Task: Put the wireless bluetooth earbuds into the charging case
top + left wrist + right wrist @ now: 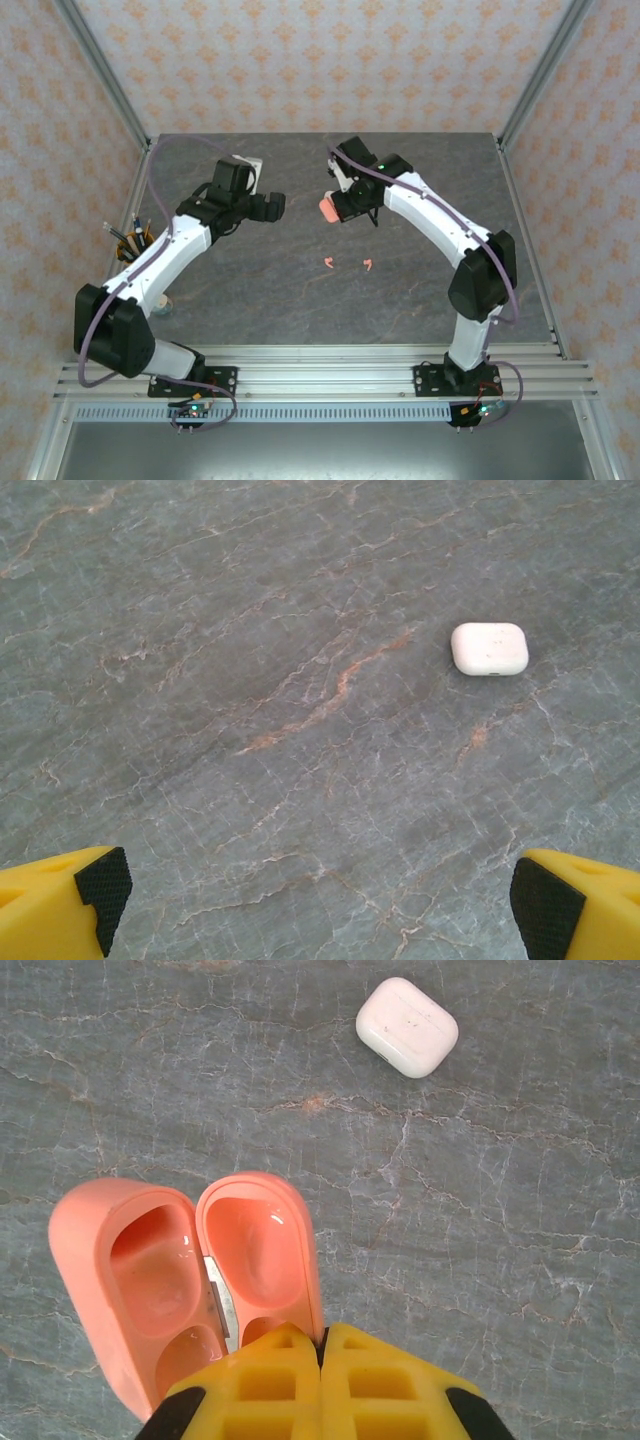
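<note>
Though glossy inside, rounded coral case

The left arm rises from its base at 7 o'clock in the top view and folds in toward the centre. The left gripper faces 3 o'clock, jaws wide apart, with its black pads at 7 and 5 o'clock in the wrist view. The right arm arcs up from 5 o'clock. The right gripper faces 9 o'clock, its yellow fingers pressed together.
</note>
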Controlling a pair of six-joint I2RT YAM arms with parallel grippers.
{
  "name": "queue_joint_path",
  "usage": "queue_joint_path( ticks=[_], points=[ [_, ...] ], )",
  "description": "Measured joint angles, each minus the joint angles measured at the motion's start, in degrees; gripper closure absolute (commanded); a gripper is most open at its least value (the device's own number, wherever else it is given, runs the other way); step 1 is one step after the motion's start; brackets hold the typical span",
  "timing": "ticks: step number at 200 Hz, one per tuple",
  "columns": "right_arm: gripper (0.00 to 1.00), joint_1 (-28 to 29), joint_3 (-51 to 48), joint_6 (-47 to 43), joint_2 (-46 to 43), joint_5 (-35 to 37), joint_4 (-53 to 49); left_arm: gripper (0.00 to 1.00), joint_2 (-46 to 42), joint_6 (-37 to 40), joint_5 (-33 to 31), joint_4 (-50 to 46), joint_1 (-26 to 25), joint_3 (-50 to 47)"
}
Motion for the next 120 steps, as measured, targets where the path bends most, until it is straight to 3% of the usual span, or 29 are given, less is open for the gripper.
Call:
queue_joint_path(
  ticks=[33, 120],
  points=[
    [1.00, 0.02, -0.02, -0.50, -0.72, 0.02, 0.72, 0.01, 1.92, 0.17, 2.47, -2.25, 0.79, 0.76],
    [1.00, 1.68, -1.16, -1.73, -1.27, 0.55, 1.70, 0.03, 1.57, 0.33, 24.35, -3.26, 0.76, 0.61]
  ],
)
